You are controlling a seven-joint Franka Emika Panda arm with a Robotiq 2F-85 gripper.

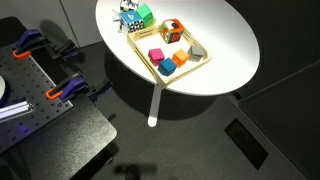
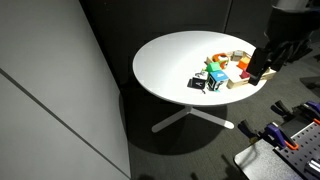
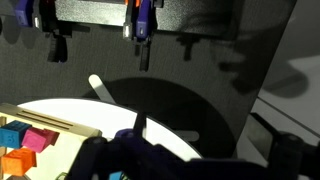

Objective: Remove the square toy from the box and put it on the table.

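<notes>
The square toy point(image 1: 171, 30), orange-red with a pale centre, sits at the far corner of the light-wood box point(image 1: 203, 58) on the round white table point(image 1: 225, 30). The box also holds a pink cube point(image 1: 156, 55), a blue block point(image 1: 167, 68) and an orange piece point(image 1: 180, 57). In an exterior view my gripper point(image 2: 258, 72) hangs just beyond the box point(image 2: 237, 84), near the table's edge. In the wrist view the dark, blurred gripper point(image 3: 190, 165) looks open with nothing between the fingers. Only a corner of the box point(image 3: 60, 122) shows there, and the square toy is out of view.
A green toy point(image 1: 144, 13) and a black, white and blue toy point(image 1: 128, 19) stand on the table beside the box. A dark bench with orange and blue clamps point(image 1: 60, 92) lies next to the table. The table stands on a white leg point(image 1: 155, 100).
</notes>
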